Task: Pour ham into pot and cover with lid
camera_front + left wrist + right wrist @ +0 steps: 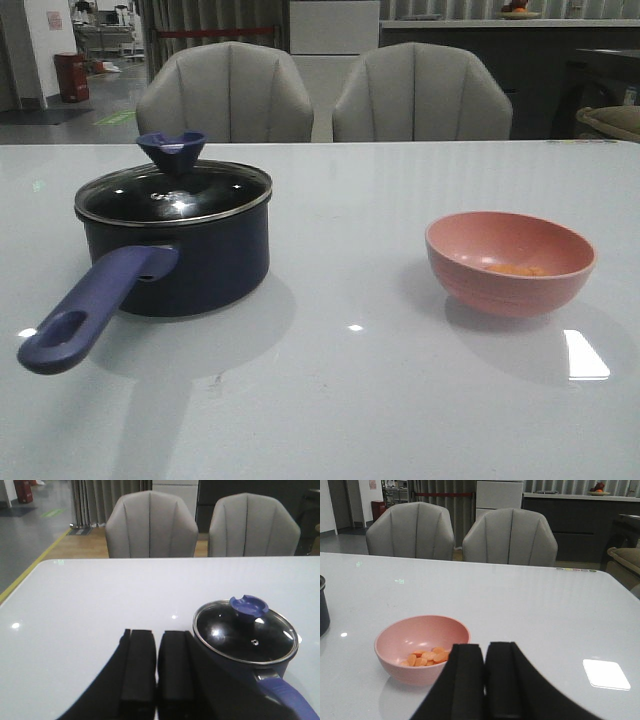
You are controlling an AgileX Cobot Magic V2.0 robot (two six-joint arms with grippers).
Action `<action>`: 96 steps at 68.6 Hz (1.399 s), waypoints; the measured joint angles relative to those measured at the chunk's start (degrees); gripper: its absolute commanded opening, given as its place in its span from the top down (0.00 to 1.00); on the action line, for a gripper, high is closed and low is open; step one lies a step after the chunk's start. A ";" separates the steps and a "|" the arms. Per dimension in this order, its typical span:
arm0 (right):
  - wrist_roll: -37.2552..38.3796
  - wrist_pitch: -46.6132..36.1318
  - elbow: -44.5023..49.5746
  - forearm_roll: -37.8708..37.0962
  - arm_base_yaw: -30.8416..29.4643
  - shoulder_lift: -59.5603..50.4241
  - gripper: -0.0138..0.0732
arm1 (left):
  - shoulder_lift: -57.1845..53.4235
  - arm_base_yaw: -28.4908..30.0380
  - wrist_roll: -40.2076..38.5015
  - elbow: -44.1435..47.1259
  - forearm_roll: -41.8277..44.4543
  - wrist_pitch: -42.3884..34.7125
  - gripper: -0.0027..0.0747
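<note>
Glass lid [176, 192] caps navy saucepan [180, 255]; orange ham pieces [426, 656] wait in pink bowl [510, 263]; both grippers [156, 665] [485, 677] nearly closed, empty.

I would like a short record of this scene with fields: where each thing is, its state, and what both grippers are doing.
pot: on the white table, on the robot's left side, handle toward the camera
lid: on the pot, covering it
ham: small orange pieces inside the pink bowl
bowl: upright on the robot's right side, apart from the pot
left gripper: fingers close together, holding nothing, near the pot
right gripper: fingers close together, holding nothing, near the bowl
task state: ham not yet poured
</note>
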 measured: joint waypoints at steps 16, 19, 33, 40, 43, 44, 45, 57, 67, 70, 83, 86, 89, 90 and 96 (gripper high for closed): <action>0.00 0.00 0.00 0.00 0.00 0.00 0.67 | 2.31 0.00 0.00 -0.12 0.00 0.04 0.80; 0.00 0.00 0.00 0.00 0.00 0.00 0.67 | 2.31 0.00 0.00 -0.12 0.00 0.04 0.80; 0.00 0.00 0.00 0.00 0.00 0.00 0.67 | 2.31 0.00 0.00 -0.12 0.11 -0.06 0.38; 0.00 0.00 0.00 0.00 0.00 0.00 0.67 | 2.31 0.00 0.00 -0.12 0.20 -0.06 0.12; 0.00 0.00 0.00 0.00 0.00 0.00 0.67 | 2.31 0.00 0.00 -0.12 0.20 -0.14 0.07; 0.00 0.00 0.00 0.00 0.00 0.00 0.67 | 2.31 0.00 0.00 -0.12 0.20 -0.14 0.07; 0.00 0.00 0.00 0.00 0.00 0.00 0.67 | 2.31 0.00 0.00 -0.12 0.20 -0.14 0.06; 0.00 0.00 0.00 0.00 0.00 0.00 0.67 | 2.96 0.00 0.00 -0.61 0.20 0.26 0.08; 0.00 -0.10 0.00 0.00 0.00 0.00 0.67 | 8.59 0.00 0.00 -5.91 -0.10 5.92 0.08; 0.00 -0.10 0.00 0.00 0.00 0.00 0.67 | 11.18 0.00 0.00 -8.04 -0.54 8.10 0.08; 0.00 -0.10 0.00 0.00 0.00 0.00 0.67 | 25.22 0.00 0.00 -18.34 -3.59 14.74 0.08; 0.00 -0.10 0.00 0.00 0.00 0.00 0.67 | 28.49 0.00 0.00 -20.61 -4.30 15.84 0.08; 0.00 -0.10 0.00 0.00 0.00 0.00 0.67 | 32.29 0.00 0.00 -23.37 -4.75 17.37 0.08; 0.00 -0.10 0.00 0.00 0.00 0.00 0.67 | 33.38 0.00 0.00 -24.17 -4.96 17.53 0.08; 0.00 -0.10 0.00 0.00 0.00 0.00 0.67 | 40.12 0.00 0.00 -29.14 -5.97 20.11 0.08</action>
